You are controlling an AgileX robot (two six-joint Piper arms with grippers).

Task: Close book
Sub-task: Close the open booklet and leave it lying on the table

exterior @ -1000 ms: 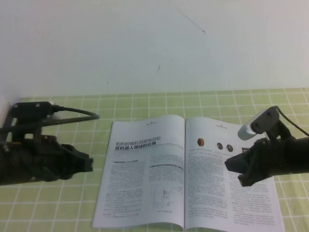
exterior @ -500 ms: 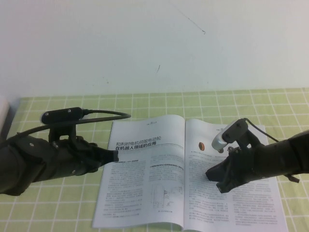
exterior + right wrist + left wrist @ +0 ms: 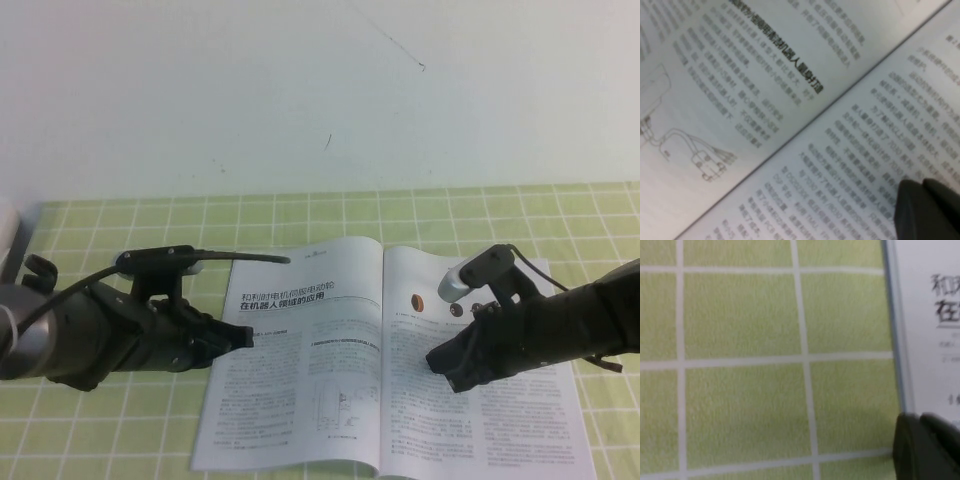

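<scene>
An open book [image 3: 310,400] lies flat on the green checked cloth, its spine [image 3: 382,380] running toward me. In the high view my left gripper [image 3: 240,338] is low at the outer edge of the left page [image 3: 290,420], fingers together. The left wrist view shows that page edge [image 3: 897,340] and the shut tips [image 3: 918,420] right at it. My right gripper [image 3: 442,360] hovers low over the right page [image 3: 500,430], also shut. The right wrist view has its tips [image 3: 921,186] above printed text, with the spine [image 3: 840,100] running across.
The green checked cloth [image 3: 120,430] covers the table up to a white wall [image 3: 320,90] behind. A pale object [image 3: 8,240] sits at the far left edge. Cables arch over both arms.
My left arm has swung right until its tip meets the book's left edge. My right arm moved left over the right page, then stayed nearly still.
</scene>
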